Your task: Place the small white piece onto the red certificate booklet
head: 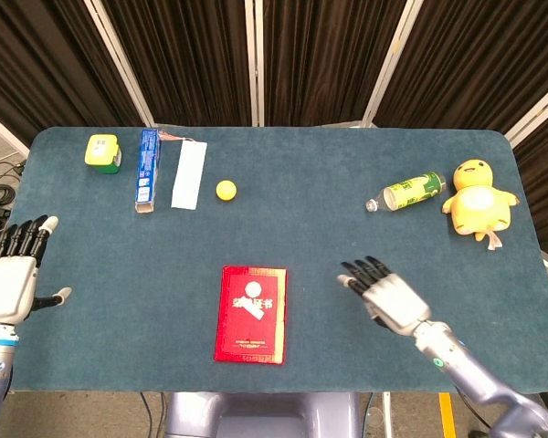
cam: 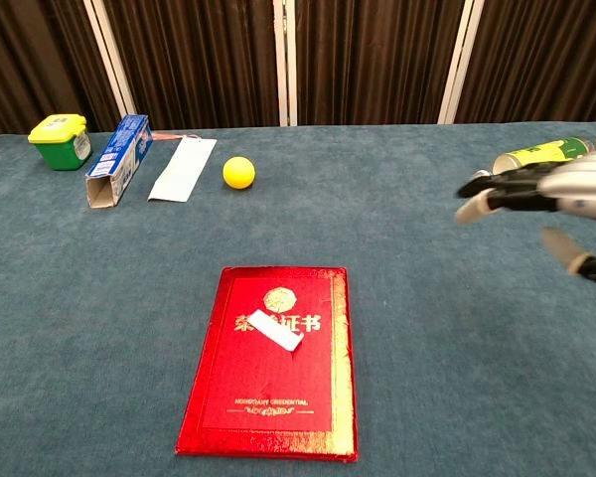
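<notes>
The red certificate booklet (head: 251,314) (cam: 274,360) lies flat near the table's front edge. The small white piece (head: 255,308) (cam: 275,329) rests on its cover, just below the gold emblem. My right hand (head: 384,295) (cam: 551,203) hovers over the cloth to the right of the booklet, fingers spread, holding nothing. My left hand (head: 12,276) is over the table's left edge, fingers spread and empty; the chest view does not show it.
At the back left are a green-yellow tub (head: 102,151), a blue box (head: 147,170), a white strip (head: 188,174) and a yellow ball (head: 226,190). A green bottle (head: 408,192) lies on its side beside a yellow plush chick (head: 478,200) at the right.
</notes>
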{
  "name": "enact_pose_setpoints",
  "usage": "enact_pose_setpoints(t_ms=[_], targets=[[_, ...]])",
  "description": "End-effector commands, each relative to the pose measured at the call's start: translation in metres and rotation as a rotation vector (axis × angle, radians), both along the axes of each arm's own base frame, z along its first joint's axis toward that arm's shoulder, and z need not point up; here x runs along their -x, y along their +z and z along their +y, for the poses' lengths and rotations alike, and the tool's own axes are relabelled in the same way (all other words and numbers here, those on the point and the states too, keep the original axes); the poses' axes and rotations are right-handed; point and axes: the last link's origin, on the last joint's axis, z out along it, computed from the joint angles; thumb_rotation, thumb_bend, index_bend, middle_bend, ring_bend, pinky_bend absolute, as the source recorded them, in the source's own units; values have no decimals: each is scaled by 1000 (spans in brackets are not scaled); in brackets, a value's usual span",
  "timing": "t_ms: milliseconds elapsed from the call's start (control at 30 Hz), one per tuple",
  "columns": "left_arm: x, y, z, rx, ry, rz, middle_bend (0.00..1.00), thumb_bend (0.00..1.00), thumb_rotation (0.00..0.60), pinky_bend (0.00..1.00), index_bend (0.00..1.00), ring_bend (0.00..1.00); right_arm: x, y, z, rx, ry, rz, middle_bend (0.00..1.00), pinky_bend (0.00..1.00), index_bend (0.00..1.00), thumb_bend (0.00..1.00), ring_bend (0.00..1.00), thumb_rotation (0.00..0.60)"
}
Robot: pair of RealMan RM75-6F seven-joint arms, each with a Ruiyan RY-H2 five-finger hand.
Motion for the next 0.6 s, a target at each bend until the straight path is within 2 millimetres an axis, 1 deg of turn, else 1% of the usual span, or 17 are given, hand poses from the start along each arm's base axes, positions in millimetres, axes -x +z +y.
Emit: enact_pose_setpoints(t_ms=[33, 233, 367, 533, 600], targets=[[1, 1, 1, 2, 0, -8, 0, 0, 600, 0, 0, 0, -38, -26, -7, -91, 55, -19, 0, 0, 232, 851, 0, 600], [3, 2, 3, 6, 0, -14, 0, 0, 600, 0, 0, 0, -74, -58, -14, -161, 117, -8, 0, 0, 264, 899, 0, 600], [5, 3, 5, 10, 9, -25, 0, 0, 600, 0, 0, 0, -91, -77, -13, -188, 140, -11, 0, 0, 278, 910, 0, 600], [6, 5, 6, 8, 11, -51, 0, 0, 600, 0, 0, 0, -106, -97, -12, -196, 172, -1, 0, 0, 296, 940, 0, 600], [7, 5, 6, 13, 10, -53, 0, 0, 600, 0, 0, 0, -110, -104, -12, -196, 178, 5, 0, 0, 298, 948, 0, 600]])
